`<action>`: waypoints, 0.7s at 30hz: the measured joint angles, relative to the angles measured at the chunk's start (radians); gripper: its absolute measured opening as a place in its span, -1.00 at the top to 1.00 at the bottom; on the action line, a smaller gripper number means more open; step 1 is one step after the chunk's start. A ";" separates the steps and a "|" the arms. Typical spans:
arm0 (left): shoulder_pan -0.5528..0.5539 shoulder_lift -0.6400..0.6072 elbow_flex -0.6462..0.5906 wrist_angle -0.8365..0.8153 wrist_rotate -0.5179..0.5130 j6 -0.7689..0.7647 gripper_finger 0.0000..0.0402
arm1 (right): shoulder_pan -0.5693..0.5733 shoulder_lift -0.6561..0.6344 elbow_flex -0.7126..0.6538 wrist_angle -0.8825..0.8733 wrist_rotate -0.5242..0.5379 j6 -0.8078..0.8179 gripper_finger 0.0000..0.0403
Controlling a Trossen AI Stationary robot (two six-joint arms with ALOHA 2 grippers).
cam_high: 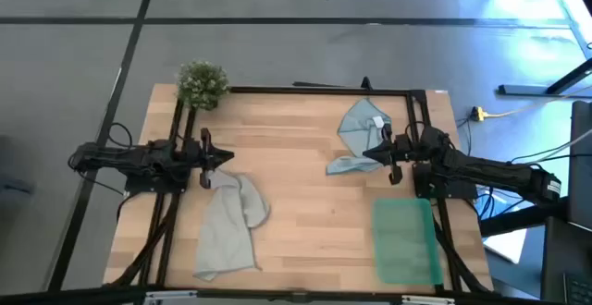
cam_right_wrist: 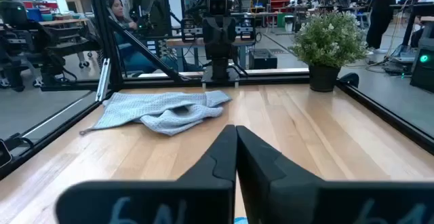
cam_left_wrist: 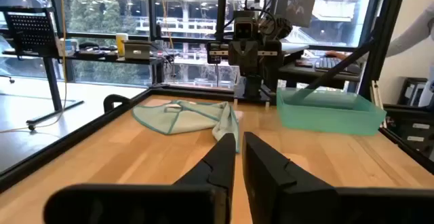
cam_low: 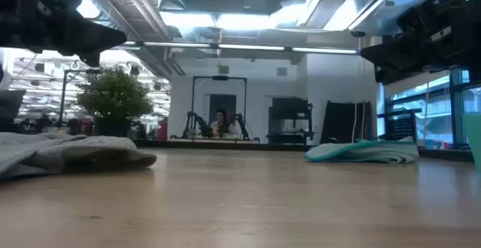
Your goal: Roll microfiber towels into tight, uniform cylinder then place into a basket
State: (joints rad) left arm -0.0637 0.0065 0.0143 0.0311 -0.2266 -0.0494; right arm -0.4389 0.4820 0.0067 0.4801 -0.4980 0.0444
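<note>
The light grey towel (cam_high: 227, 226) lies crumpled on the table's near left, also seen in the right wrist view (cam_right_wrist: 163, 108). The pale blue towel (cam_high: 359, 129) lies bunched at the far right (cam_left_wrist: 190, 115). The green basket (cam_high: 405, 240) stands at the near right (cam_left_wrist: 329, 112). My left gripper (cam_high: 227, 157) hovers just beyond the grey towel's far end, with only a thin slit between its fingers (cam_left_wrist: 239, 149) and nothing in it. My right gripper (cam_high: 370, 152) hangs shut (cam_right_wrist: 235, 139) above the blue towel's near edge. The low view shows both arms raised off the table.
A small potted plant (cam_high: 202, 83) stands at the table's far left corner. A black frame rail (cam_high: 314, 90) runs along the far edge. Bare wood lies between the two towels. A person (cam_right_wrist: 119, 20) sits beyond the table's left side.
</note>
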 joint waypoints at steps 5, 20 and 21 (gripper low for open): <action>0.000 0.000 0.000 0.000 0.000 0.000 0.81 | 0.000 0.000 0.000 0.000 0.000 0.000 0.94; 0.000 0.000 0.000 0.000 0.000 0.000 0.82 | 0.000 0.000 0.000 0.000 0.000 0.000 0.94; 0.000 0.000 0.000 0.000 0.000 0.000 0.83 | 0.000 0.000 0.000 0.000 0.000 0.000 0.94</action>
State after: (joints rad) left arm -0.0639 0.0064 0.0143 0.0307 -0.2266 -0.0494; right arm -0.4392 0.4821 0.0070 0.4798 -0.4980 0.0444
